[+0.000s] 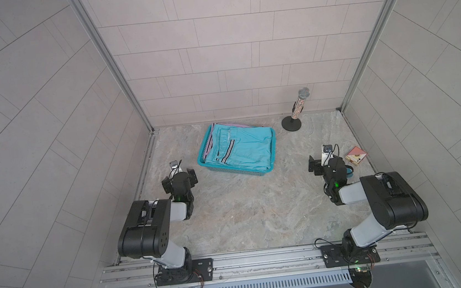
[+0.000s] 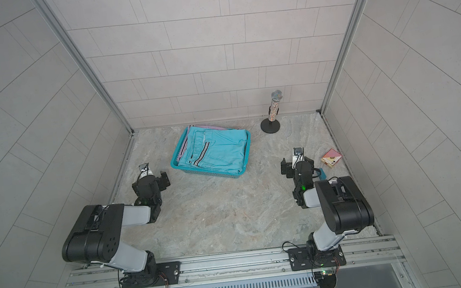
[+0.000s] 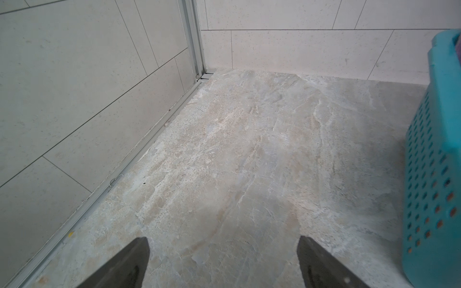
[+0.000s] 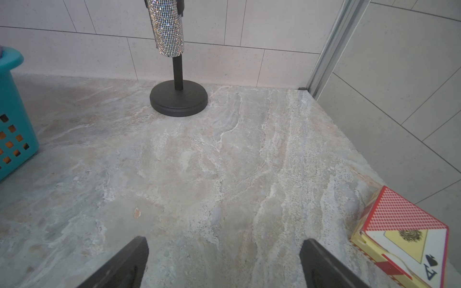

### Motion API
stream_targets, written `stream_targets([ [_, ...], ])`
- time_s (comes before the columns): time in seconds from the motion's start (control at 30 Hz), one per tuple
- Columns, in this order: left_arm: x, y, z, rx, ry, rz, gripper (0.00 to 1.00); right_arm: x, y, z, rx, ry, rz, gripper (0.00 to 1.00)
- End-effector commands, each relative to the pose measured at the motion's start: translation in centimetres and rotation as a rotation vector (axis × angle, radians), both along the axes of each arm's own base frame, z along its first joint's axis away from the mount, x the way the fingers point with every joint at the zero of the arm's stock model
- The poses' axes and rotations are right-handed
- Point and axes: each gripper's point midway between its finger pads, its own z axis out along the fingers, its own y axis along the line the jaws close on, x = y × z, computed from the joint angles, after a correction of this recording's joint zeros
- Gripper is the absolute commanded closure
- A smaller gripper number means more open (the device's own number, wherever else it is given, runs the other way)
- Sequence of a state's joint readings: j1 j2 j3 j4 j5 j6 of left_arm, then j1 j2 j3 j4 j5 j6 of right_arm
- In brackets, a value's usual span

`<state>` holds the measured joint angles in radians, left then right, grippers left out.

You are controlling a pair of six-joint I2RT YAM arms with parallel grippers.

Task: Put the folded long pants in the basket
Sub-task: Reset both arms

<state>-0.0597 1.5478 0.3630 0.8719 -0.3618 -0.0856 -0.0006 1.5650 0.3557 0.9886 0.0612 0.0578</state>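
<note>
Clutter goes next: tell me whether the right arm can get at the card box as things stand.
Probably yes: the card box lies close beside the open right gripper, with only bare tabletop between them.

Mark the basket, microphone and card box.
basket (image 1: 234, 170): in a top view, near mesh wall.
microphone (image 1: 299, 106): in a top view, glitter handle.
playing-card box (image 4: 404, 217): right wrist view, red patterned face.
</note>
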Motion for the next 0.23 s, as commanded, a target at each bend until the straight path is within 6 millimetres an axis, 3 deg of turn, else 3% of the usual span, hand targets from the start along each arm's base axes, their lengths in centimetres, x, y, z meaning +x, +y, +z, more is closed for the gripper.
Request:
stream_targets([
  [0.0, 0.47, -0.18, 0.92, 0.01, -0.006, -0.003, 0.0, 0.15, -0.12, -0.53, 0.009, 0.031, -0.007, 0.0],
  [0.2, 0.45, -0.22, 0.94, 0.01, -0.008, -0.007, 0.0, 0.07, -0.2, -0.56, 0.014, 0.036, -0.009, 0.0],
])
